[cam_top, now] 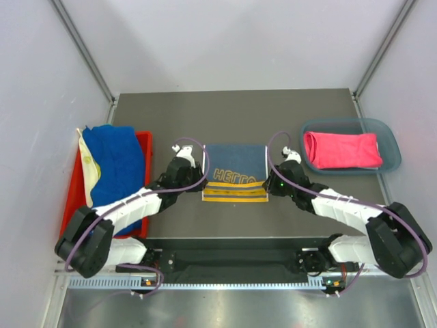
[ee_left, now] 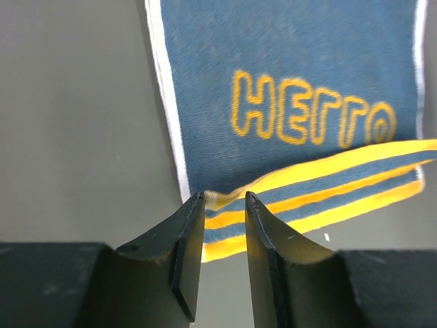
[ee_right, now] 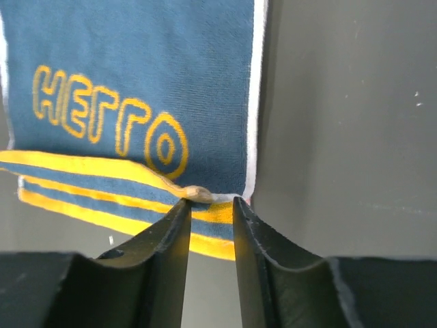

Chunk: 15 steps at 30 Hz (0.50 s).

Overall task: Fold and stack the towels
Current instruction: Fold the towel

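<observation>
The "HELLO" towel (cam_top: 235, 174) lies flat at the table's middle, navy side up, with a yellow-striped band along its near edge. My left gripper (cam_top: 196, 178) is at its near left corner and my right gripper (cam_top: 274, 179) is at its near right corner. In the left wrist view the left gripper (ee_left: 225, 197) stands open, and the towel (ee_left: 293, 82) has its folded corner just at the fingertips. In the right wrist view the right gripper (ee_right: 208, 200) is open too, with the corner of the towel (ee_right: 136, 68) touching the left fingertip (ee_right: 179, 208). A royal blue towel (cam_top: 116, 164) and a cream towel (cam_top: 87, 167) lie at the left. A hot pink towel (cam_top: 341, 150) lies at the right.
A red tray (cam_top: 145, 147) at the left edge holds the blue and cream towels. A translucent teal bin (cam_top: 390, 147) at the right holds the pink towel. White walls close in the table on three sides.
</observation>
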{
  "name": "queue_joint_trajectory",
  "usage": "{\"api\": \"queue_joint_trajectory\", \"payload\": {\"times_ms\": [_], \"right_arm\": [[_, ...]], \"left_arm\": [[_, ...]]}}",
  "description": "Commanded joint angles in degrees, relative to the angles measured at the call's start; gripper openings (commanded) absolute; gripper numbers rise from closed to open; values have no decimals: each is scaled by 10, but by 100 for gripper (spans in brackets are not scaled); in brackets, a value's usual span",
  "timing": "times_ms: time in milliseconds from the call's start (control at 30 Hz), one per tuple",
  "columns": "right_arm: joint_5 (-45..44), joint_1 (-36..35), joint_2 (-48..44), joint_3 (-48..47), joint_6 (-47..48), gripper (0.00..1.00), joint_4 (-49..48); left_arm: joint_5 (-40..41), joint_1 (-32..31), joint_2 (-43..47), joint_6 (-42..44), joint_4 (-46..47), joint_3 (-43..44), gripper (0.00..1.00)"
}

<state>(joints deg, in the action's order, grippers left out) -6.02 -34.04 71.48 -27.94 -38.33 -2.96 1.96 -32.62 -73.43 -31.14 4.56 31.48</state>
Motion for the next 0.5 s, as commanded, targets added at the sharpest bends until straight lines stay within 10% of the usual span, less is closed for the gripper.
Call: {"api": "queue_joint_trajectory", "payload": {"times_ms": [0,467], "right_arm": [[-8,-10,-42,-37,14,32,26],[-23,-13,18,-123,37,34,76]], "left_arm": [[-11,-2,51,15,-23,18,36],[13,-2,-32,28,-82,129,31]]}}
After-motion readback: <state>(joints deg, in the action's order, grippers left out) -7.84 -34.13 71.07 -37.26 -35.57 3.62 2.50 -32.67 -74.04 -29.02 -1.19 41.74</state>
